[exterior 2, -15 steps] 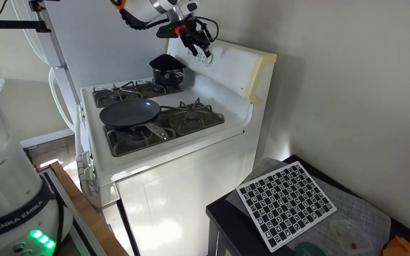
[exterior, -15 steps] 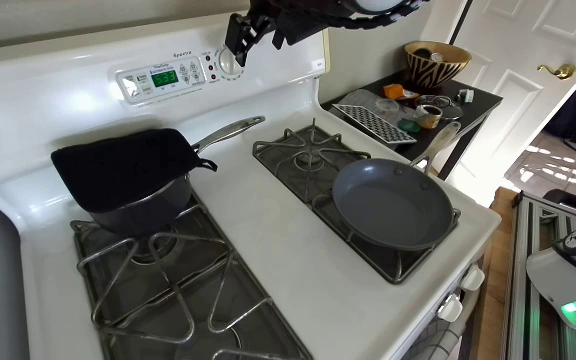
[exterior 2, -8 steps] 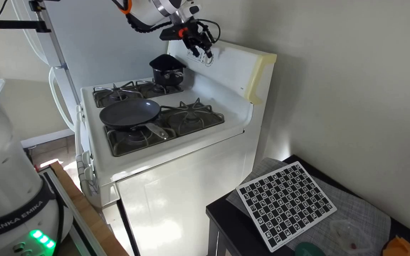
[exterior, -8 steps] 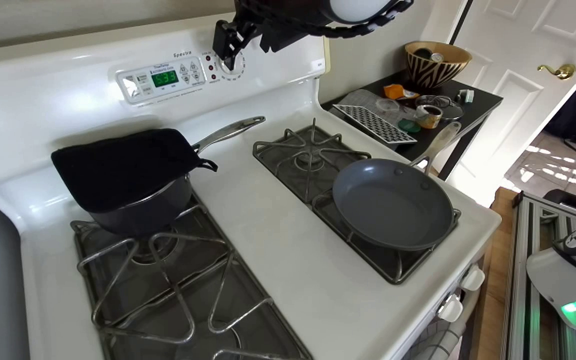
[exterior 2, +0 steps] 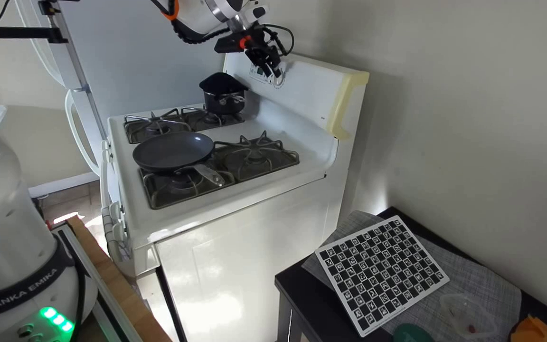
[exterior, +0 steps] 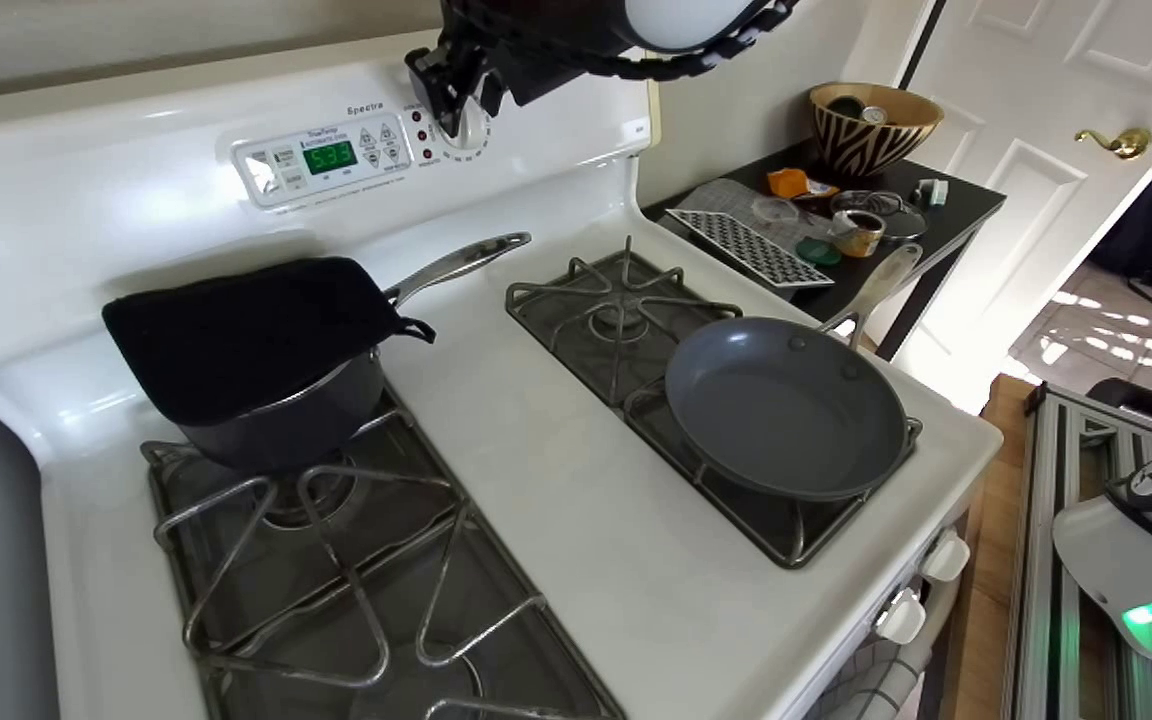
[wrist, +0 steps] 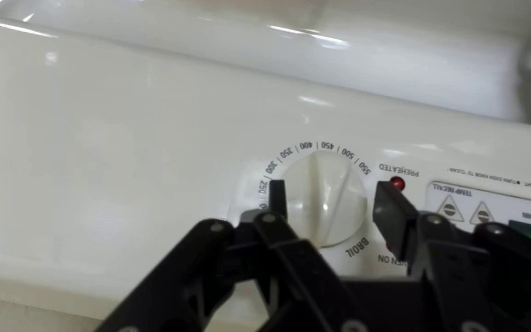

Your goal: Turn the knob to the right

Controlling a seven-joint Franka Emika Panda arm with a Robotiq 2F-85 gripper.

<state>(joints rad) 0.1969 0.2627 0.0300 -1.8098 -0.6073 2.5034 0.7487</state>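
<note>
Wrist view: gripper partly open at the oven knob

Right up close, 2 fingers stand apart, the knob framed between them; touching or clear, can't call it! Just behind, the white backguard shows temperature marks, 550 among them, and a red light. Farther off, in both exterior views: a pot under a black cover, then a frying pan.
</note>
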